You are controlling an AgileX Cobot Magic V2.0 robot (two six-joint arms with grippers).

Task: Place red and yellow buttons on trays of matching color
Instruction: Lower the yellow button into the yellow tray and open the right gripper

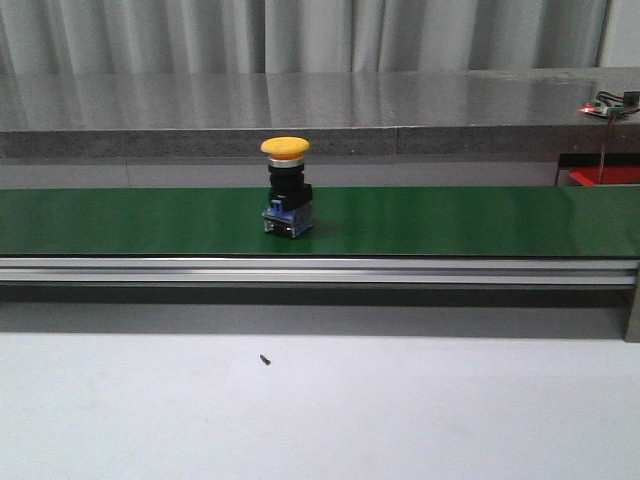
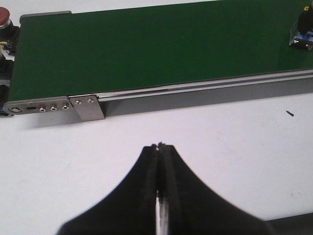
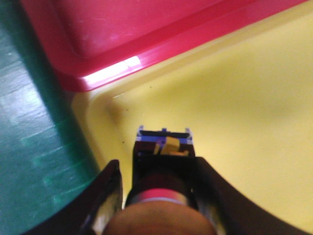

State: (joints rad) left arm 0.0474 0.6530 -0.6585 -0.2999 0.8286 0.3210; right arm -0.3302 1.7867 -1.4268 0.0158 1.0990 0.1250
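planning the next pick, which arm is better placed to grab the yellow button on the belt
Probably right, though the left gripper is empty, closed, beside the belt, with the yellow button in its view. The right gripper holds another button over the yellow tray.

green belt point(image 2: 146, 49) beyond the closed pincer point(image 2: 159, 145), metal rail point(image 2: 195, 90) along its edge, small dark speck point(image 2: 289, 113) off to one side on white table point(image 2: 220, 142)

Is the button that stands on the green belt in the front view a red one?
No, the button on the green belt has a yellow cap on a black body with a blue base.
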